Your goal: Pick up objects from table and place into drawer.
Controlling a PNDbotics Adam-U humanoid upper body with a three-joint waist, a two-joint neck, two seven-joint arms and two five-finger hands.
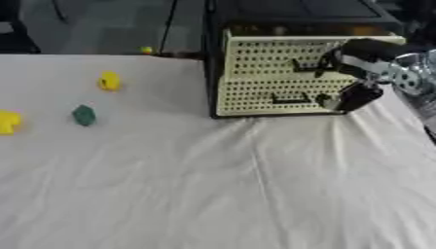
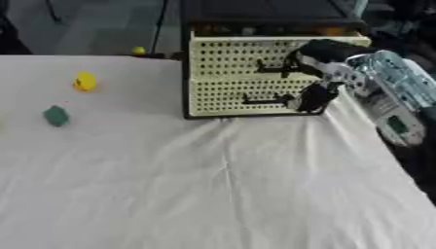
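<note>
A drawer cabinet with cream perforated fronts in a black frame stands at the back of the table, right of centre. Its upper handle and lower handle are dark bars. My right hand comes in from the right and sits against the drawer fronts, its top by the right end of the upper handle and its lower part by the lower drawer's right end. On the left lie a yellow object, a green object and another yellow object at the picture's edge. My left hand does not show.
A white wrinkled cloth covers the table. A small yellow ball lies on the floor beyond the far edge, left of the cabinet. My silver right forearm runs along the table's right side.
</note>
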